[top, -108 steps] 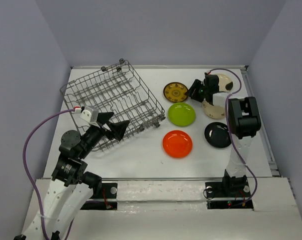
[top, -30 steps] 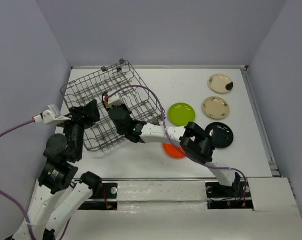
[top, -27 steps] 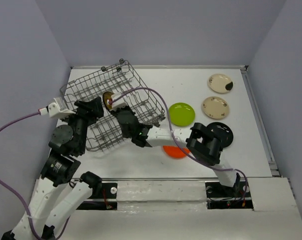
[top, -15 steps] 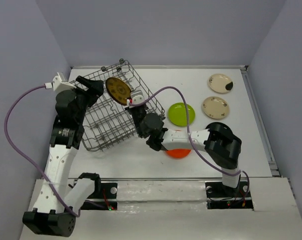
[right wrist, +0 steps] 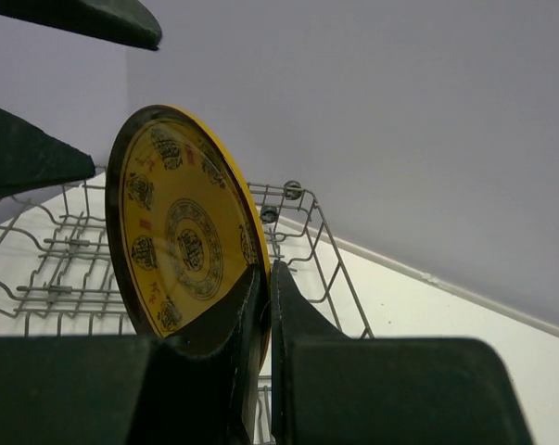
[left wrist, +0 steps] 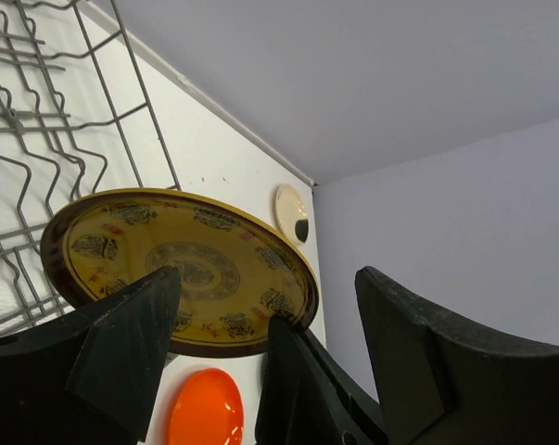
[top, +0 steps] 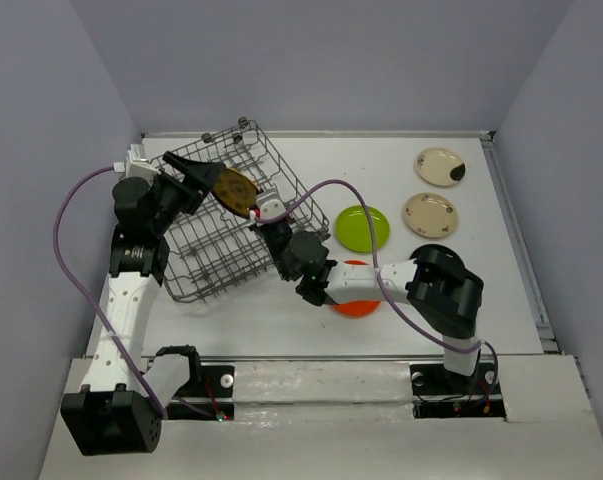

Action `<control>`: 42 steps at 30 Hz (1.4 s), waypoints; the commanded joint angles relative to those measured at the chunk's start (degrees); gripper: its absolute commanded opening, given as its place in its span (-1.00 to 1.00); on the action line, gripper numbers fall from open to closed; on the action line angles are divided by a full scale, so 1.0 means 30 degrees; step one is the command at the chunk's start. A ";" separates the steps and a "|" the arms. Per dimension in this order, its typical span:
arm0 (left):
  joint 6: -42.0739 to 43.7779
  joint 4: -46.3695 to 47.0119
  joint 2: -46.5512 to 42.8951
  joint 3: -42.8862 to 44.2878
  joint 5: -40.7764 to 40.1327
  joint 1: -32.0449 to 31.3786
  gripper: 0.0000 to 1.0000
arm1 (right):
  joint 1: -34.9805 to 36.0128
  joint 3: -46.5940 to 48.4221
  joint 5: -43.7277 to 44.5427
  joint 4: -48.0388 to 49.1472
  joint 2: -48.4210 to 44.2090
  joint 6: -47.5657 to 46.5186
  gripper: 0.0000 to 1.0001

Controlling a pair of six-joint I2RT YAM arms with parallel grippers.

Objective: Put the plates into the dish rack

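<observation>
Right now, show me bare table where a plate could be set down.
Free: the white table beyond the lime green round plate, between the grey wire dish rack and the far cream round plate. Crowded: above the rack, where the left gripper and right gripper meet at the patterned gold round plate.

The white bench [top: 381, 160] carries the grey wire dish rack [top: 206, 255] on its left part. Right of the rack lie a lime green plate [top: 362, 228] and, nearer, a partly hidden orange plate [top: 353, 307]. Toward the far right corner lie a cream plate [top: 430, 213] and a second cream plate [top: 440, 166].
</observation>
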 commanded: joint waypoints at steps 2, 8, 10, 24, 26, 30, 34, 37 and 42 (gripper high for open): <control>-0.0868 0.1951 0.0342 -0.0761 0.1912 0.0064 0.72 | 0.0244 0.1131 -0.0886 0.1502 0.0524 -0.0877 -0.87; -0.1014 0.2448 0.0725 -0.0935 0.1504 0.0064 0.59 | 0.0974 0.2242 -0.0975 0.2467 0.1754 -0.3043 -0.86; -0.0956 0.2479 0.0578 -0.1082 0.1123 0.0035 0.50 | 0.1150 0.2449 -0.0916 0.3141 0.2457 -0.4800 -0.86; 0.0977 0.1453 0.0460 -0.2021 -0.0782 0.0064 -0.19 | 0.1503 0.2363 -0.1618 0.5987 0.3368 -0.9376 -0.87; 0.1414 0.1454 0.0519 -0.1904 -0.0987 0.0064 -0.47 | 0.1503 0.2362 -0.1648 0.6045 0.3368 -0.9522 -0.86; 0.2265 0.1366 0.0490 -0.1728 -0.1222 0.0064 -0.89 | 0.1503 0.2129 -0.1619 0.6571 0.3368 -0.9787 -0.87; 0.3114 0.1249 0.0051 -0.1524 -0.1951 0.0064 -0.89 | 0.1503 0.1953 -0.1035 0.7011 0.3222 -0.9523 -0.72; 0.3731 0.0868 -0.0242 -0.1318 -0.3007 0.0094 -0.89 | 0.1503 0.1690 -0.0712 0.6895 0.2988 -0.9085 -0.23; 0.4258 0.0780 -0.0156 -0.1113 -0.3800 0.0094 -0.89 | 0.1503 0.0490 -0.0155 0.6690 0.1496 -0.8147 0.32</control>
